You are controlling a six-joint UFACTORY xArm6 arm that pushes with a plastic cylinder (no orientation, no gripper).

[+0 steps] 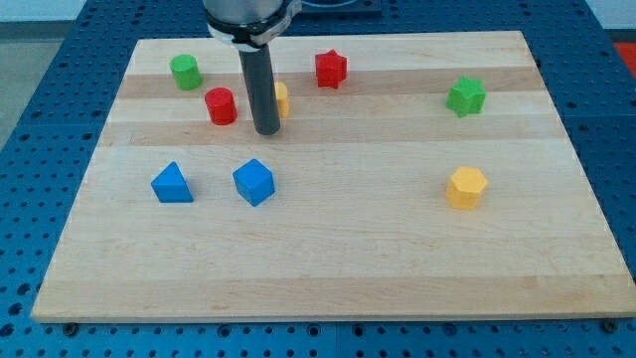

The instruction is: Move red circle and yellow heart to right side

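A wooden board [328,278] seen from above and in front; a dark rod comes down from the view's top, and my tip [265,131] rests on the wood in the upper-left part of the board; there are no jaws on this arm, only the bare rod, so nothing is held. The red circle [221,105] stands just to the view's left of my tip and slightly toward the top, near but apart from the rod; the yellow heart [281,99] sits just to the view's right of the rod, mostly hidden behind it, so whether it touches cannot be told. Both must travel toward the view's right; in my judgement the heart lies already on the pushing side of my tip, while the circle lies on the wrong side, so my tip would need to pass round to its left first. Along the rightward way a red star [331,69] stands up and right of my tip; farther right are a green star [465,95] and a yellow hexagon [466,187]; a green cylinder [185,72] sits up and left; a blue triangle [172,183] and a blue cube [253,182] lie below my tip, toward the view's bottom.
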